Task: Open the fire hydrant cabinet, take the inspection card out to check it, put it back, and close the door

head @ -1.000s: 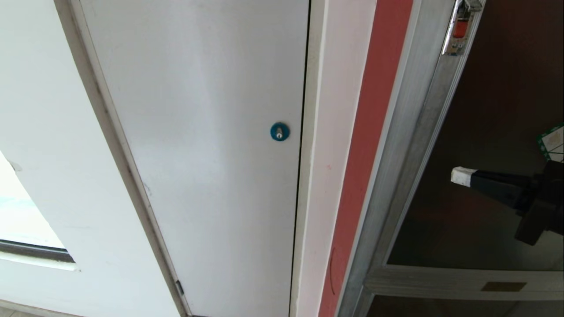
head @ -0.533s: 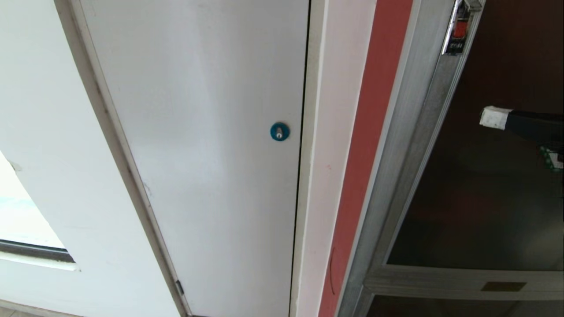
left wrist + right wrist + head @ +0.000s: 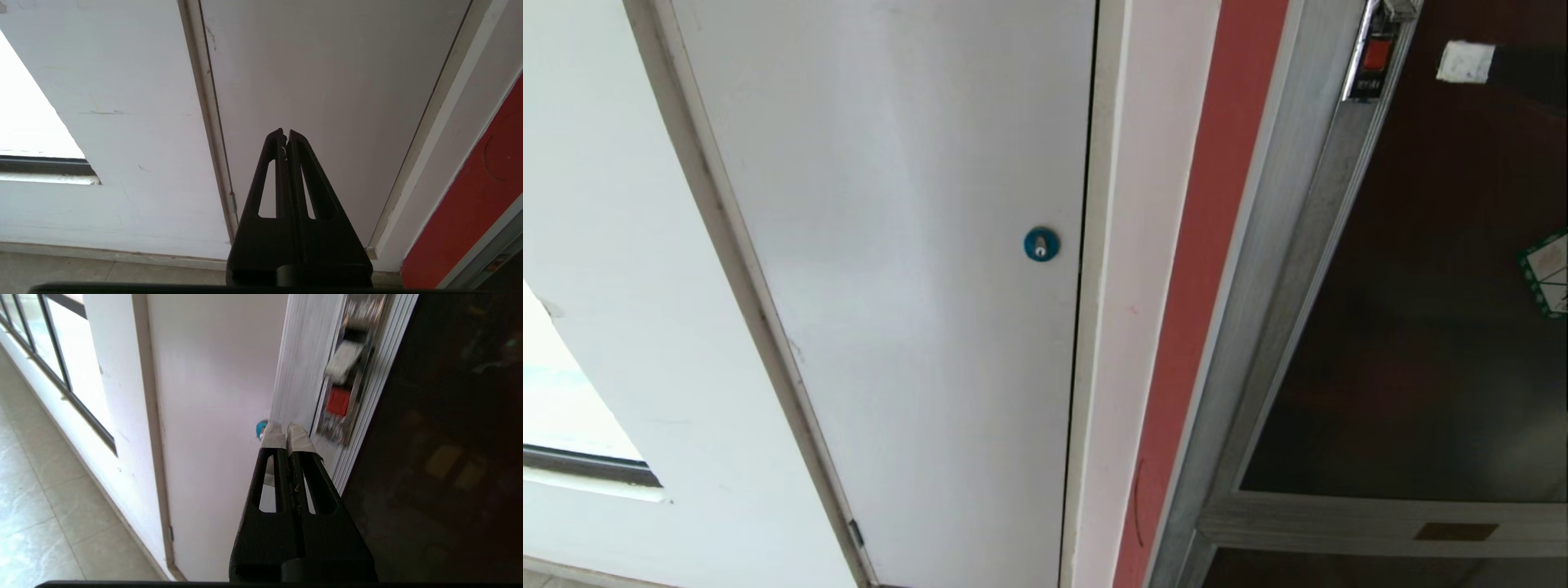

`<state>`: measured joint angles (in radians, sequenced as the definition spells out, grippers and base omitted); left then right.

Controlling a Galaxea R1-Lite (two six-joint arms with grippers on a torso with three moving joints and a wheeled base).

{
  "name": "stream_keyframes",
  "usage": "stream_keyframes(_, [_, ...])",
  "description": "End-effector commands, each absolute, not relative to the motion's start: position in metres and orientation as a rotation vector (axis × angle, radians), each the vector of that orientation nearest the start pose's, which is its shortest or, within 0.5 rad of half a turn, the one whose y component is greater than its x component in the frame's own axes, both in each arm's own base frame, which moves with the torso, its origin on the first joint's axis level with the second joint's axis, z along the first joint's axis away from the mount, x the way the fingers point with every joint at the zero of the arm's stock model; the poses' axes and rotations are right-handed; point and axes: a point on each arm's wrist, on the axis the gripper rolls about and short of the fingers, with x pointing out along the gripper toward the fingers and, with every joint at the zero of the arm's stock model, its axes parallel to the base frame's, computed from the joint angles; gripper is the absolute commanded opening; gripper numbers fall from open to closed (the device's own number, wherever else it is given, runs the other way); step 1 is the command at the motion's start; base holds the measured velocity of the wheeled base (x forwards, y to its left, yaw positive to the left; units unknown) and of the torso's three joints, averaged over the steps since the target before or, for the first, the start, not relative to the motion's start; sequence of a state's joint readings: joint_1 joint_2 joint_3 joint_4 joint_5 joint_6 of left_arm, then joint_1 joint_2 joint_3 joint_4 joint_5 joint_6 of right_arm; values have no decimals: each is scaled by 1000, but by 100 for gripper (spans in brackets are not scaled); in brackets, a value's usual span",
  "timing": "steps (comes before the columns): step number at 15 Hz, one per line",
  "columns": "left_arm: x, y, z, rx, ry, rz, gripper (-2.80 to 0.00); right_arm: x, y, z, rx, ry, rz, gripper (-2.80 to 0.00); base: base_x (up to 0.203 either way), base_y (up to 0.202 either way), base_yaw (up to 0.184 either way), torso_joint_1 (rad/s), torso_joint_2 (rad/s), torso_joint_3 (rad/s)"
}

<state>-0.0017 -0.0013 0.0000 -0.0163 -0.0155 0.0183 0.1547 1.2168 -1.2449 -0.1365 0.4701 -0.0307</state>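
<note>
The right claw (image 3: 1462,62), fingers pressed together and empty, hovered just beside the red latch (image 3: 1377,54) on the closed door's (image 3: 1421,327) upright frame edge

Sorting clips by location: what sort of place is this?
Probably a building corridor: a wall-mounted fire hydrant cabinet with its dark glass door, a white service door with a blue lock, and tiled floor.

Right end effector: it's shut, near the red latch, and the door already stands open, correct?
No. The door is closed, seen in the head view. The right end effector is shut, near the red latch.
</note>
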Motion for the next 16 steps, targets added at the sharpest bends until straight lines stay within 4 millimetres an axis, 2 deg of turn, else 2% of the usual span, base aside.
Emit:
stream_keyframes(1, [-22,0,76,18,-11,-17,-280,172,37,390,-59,-190,618,-280,0,0,0,0,0,0])
stream_keyframes(3, [-22,0,75,18,-11,-17,-280,177,38,401,-59,-197,603,-280,0,0,0,0,0,0])
stream_keyframes(6, [-22,0,76,18,-11,-17,-280,189,39,406,-57,-187,594,-280,0,0,0,0,0,0])
stream_keyframes(11, [-22,0,76,18,-11,-17,-280,207,42,409,-58,-185,577,-280,0,0,0,0,0,0])
stream_keyframes(16, [-22,0,75,18,-12,-17,-280,213,42,406,-56,-170,576,-280,0,0,0,0,0,0])
